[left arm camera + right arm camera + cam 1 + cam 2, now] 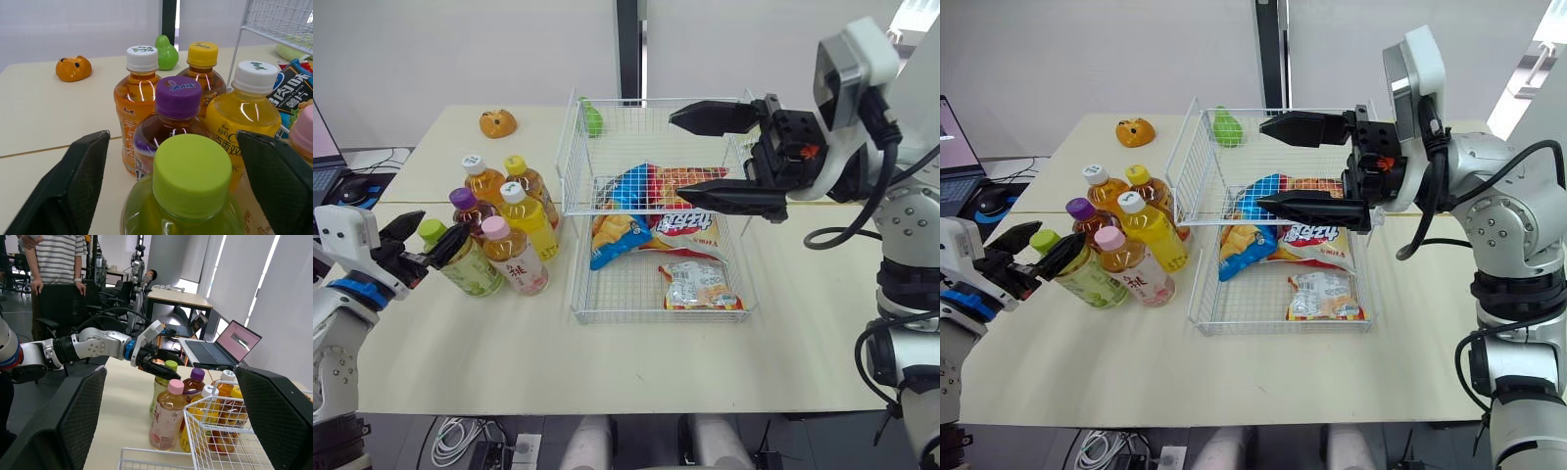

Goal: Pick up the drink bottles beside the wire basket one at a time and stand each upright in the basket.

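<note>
Six drink bottles stand upright in a tight cluster on the table, just beside the left wall of the wire basket. At the front are the green-capped bottle and the pink-capped bottle. Behind them are the purple-capped bottle and a white-capped bottle of yellow drink. At the back are a white-capped bottle of amber drink and the yellow-capped bottle. The left gripper is low over the table at the cluster's near-left corner. Its two fingers are spread wide to either side of the green cap, which the left wrist view shows between them and clear of both. The right gripper hangs above the basket with its fingers parted and nothing between them. The basket holds snack bags and a small clear packet. An orange toy lies at the table's far side, and a green toy sits by the basket's far left corner.
</note>
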Motion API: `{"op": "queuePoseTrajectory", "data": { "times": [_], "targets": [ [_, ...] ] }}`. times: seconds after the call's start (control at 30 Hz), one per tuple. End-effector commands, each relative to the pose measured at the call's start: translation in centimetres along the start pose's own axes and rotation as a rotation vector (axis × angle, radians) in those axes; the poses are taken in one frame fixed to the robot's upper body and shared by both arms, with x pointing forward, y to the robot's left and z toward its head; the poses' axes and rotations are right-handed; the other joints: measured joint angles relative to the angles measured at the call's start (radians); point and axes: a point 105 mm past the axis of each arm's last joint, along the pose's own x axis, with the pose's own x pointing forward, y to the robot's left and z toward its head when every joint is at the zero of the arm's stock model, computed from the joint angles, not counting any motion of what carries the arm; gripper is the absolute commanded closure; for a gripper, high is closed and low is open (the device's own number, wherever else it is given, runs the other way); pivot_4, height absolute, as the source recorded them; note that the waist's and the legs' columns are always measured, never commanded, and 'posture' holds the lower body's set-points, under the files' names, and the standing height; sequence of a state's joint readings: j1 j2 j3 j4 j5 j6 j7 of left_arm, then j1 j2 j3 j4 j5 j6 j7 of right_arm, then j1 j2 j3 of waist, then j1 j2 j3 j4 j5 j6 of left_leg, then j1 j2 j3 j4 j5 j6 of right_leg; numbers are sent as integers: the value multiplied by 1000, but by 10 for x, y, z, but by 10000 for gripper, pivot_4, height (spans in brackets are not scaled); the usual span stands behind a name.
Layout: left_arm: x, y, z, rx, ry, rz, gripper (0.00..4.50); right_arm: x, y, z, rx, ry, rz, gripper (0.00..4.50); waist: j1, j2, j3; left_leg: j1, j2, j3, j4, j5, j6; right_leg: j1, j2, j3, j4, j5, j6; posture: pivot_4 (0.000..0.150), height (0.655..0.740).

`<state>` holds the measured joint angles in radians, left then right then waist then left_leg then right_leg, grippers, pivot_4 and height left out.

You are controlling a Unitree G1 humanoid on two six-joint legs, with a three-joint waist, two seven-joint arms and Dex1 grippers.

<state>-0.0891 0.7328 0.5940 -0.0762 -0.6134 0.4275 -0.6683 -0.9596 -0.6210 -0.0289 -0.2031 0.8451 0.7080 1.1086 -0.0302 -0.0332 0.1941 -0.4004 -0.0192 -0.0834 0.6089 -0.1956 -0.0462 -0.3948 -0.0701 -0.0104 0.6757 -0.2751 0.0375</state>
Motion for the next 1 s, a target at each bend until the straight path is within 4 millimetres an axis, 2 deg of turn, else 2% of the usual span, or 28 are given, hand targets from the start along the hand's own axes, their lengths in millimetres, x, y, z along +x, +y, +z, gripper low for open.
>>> {"op": "queuePoseTrajectory", "data": {
  "times": [0.03, 0.2, 0.4, 0.57, 0.77, 0.93, 1.0],
  "targets": [
    [-2, 2, 7, 43, -4, -2, 15238, -4, 4, 14, -59, -21, -6, 0, 0, 0, 0, 0, 0, 0, 0, 0, 0, 0, 0, 0, 0, 0, 0, 1500, 7400],
    [-2, 3, 4, 48, 7, -3, 31356, -3, 6, 14, -60, -20, -1, 0, 0, 0, 0, 0, 0, 0, 0, 0, 0, 0, 0, 0, 0, 0, 0, 1500, 7400],
    [-4, 4, 10, 44, -9, -1, 31437, -4, 7, 12, -59, -19, -3, 0, 1, 0, 0, 0, 0, 0, 0, 0, 0, 0, 0, 0, 0, 0, 0, 1500, 7400],
    [-16, 8, 21, 35, -18, -2, 31437, -3, 7, 11, -59, -19, -13, 0, -2, 0, 0, 0, 0, 0, 0, 0, 0, 0, 0, 0, 0, 0, 0, 1500, 7400],
    [-31, 11, 45, -38, -31, -55, 31437, -2, 5, 8, -60, -18, -3, 0, 0, -3, 3, -1, 1, 0, 0, 0, 0, -2, 0, 0, 0, 0, 0, 1500, 7400],
    [-43, 15, 59, -7, 21, -79, 31437, 0, 5, 8, -66, -32, 1, 0, -1, -5, 5, -2, 1, 0, 0, 0, 0, -2, 0, 0, -1, 0, 0, 1500, 7400],
    [-47, 15, 71, 12, 26, -92, 31437, 0, 6, 7, -61, -33, 7, 0, 0, -5, 5, -3, 1, 0, 0, 0, 0, -3, 0, 0, -1, 0, 0, 1500, 7400]
  ]
}}
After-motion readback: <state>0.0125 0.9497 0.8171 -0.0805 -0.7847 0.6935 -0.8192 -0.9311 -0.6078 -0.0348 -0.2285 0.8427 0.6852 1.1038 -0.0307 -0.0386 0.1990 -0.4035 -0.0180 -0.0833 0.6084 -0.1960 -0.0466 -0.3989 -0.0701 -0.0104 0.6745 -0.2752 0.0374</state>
